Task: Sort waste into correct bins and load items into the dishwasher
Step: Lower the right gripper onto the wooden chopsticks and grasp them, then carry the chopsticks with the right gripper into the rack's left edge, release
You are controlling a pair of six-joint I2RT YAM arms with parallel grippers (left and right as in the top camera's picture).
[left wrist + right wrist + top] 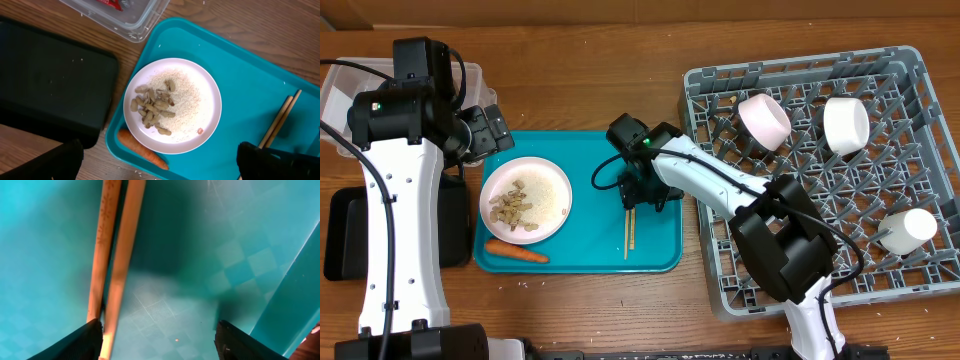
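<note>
A white plate with rice and peanut shells lies on the teal tray; it also shows in the left wrist view. An orange carrot lies at the tray's front left and shows in the left wrist view. A pair of wooden chopsticks lies on the tray's right side. My right gripper is open, low over the tray, its left finger beside the chopsticks. My left gripper is open, high above the plate and carrot.
A grey dish rack on the right holds a pink cup and two white cups. A clear plastic bin and a black bin stand left of the tray.
</note>
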